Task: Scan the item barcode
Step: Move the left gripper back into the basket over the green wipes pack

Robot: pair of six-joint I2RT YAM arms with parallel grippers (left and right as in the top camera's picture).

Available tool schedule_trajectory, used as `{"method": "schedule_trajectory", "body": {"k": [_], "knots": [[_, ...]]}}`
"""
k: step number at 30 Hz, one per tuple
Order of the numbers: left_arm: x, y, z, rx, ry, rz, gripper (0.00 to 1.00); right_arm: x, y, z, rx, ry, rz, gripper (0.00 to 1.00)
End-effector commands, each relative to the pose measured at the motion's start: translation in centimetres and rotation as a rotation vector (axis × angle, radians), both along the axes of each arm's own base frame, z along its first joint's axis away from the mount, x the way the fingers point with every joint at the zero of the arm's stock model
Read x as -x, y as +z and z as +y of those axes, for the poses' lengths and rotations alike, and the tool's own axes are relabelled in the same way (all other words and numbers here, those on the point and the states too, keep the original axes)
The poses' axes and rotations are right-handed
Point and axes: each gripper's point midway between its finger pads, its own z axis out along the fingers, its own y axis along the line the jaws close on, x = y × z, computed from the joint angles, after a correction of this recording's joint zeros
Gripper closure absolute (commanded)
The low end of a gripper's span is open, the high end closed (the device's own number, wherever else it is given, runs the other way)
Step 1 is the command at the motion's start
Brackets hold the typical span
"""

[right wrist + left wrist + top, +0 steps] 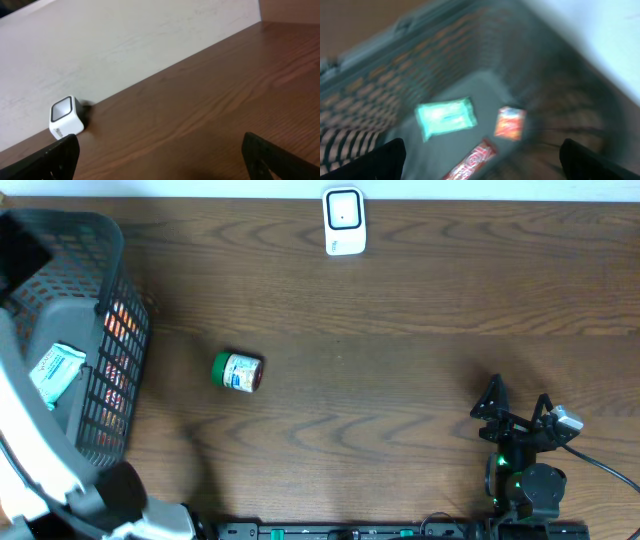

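Pick step, nothing at the scanner (344, 220) yet. We have the left end effector (482, 159) over the basket (112, 240), fingers spread, empty. Under it are a teal packet (445, 118), an orange pack (510, 122) and a red bar (472, 161). The right end effector (517, 402) is released too, over the counter (400, 380) at near right. The jar (237, 371) lies on its side between basket and scanner, touching neither. Next we likely grasp one item, jar or packet, we can't tell which. Then we turn its barcode to the scanner window.
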Motion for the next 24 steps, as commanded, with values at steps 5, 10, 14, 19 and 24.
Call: {"method": "schedule_trajectory", "body": {"k": [5,10,14,19,24], "knots": [[0.7,-12.6,4.6,0.263,0.165,0.230,0.02,0.0,-0.1,0.1,-0.006,0.001,-0.001,0.01],[-0.5,-18.6,5.7,0.288,0.210,0.306,0.02,0.0,-0.1,0.1,-0.006,0.001,-0.001,0.01],[-1.4,-21.7,6.1,0.278,0.233,0.355,0.02,0.0,-0.1,0.1,-0.006,0.001,-0.001,0.01],[-1.0,-25.5,6.9,0.203,0.275,0.493,0.02,0.0,-0.1,0.1,-0.006,0.001,-0.001,0.01],[-2.0,-29.1,6.5,0.215,0.253,0.541,0.02,0.0,-0.1,0.1,-0.006,0.001,-0.001,0.01]]}}
